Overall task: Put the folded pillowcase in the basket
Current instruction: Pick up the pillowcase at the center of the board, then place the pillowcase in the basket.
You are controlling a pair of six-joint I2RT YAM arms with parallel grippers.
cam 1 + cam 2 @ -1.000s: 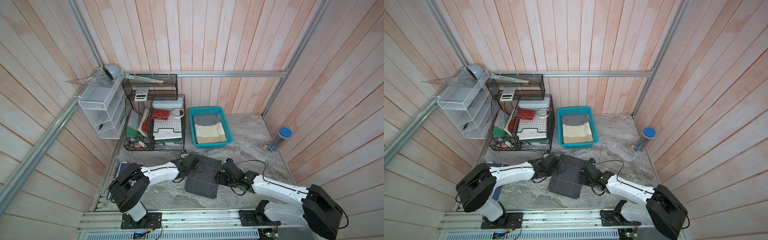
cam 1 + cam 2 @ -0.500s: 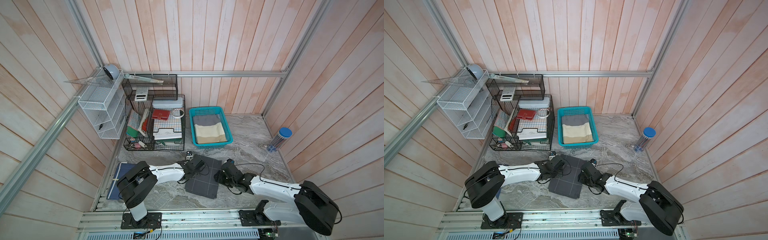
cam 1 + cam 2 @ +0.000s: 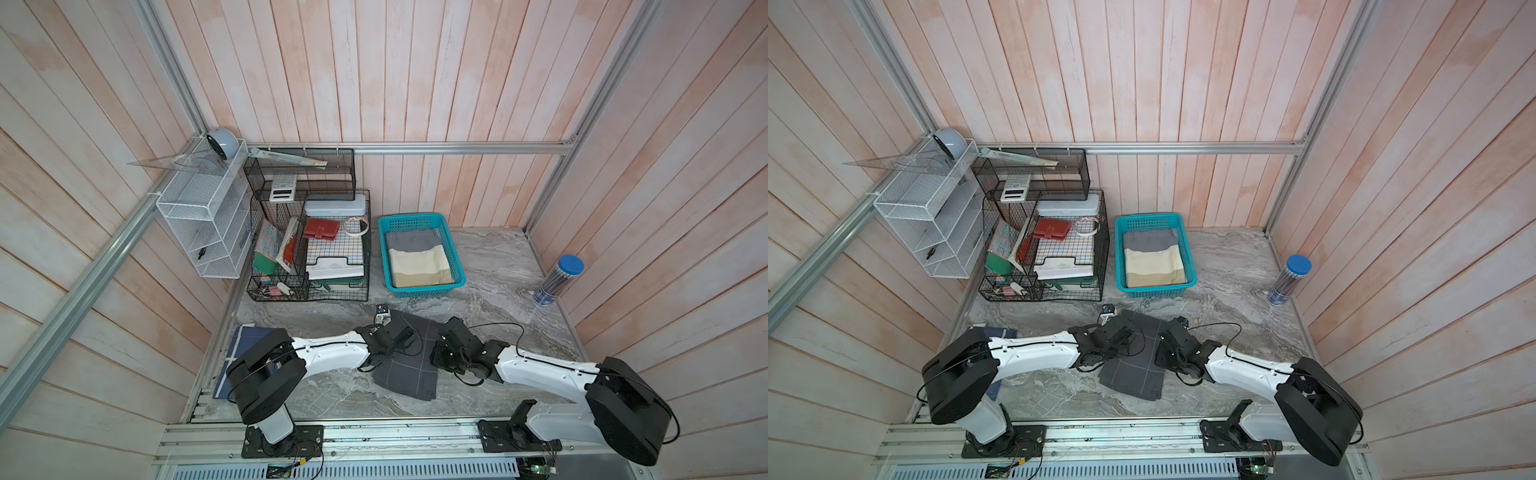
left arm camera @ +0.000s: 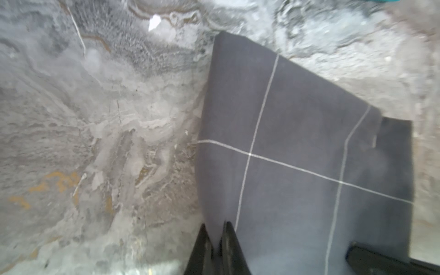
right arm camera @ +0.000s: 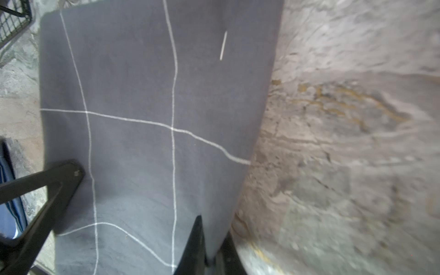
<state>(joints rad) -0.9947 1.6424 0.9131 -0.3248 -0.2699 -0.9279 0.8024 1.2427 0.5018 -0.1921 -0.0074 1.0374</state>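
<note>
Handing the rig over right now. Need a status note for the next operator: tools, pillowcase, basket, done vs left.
Left tool: shut on one side edge of the pillowcase.
Right tool: shut on the opposite edge.
Pillowcase: dark grey with white grid lines, folded, lying on the marble table in front of the basket.
Basket: turquoise, already holds folded cloths, grey and cream.
Done: both edges pinched.
Left: lift, carry over the rim, lower in, release.
</note>
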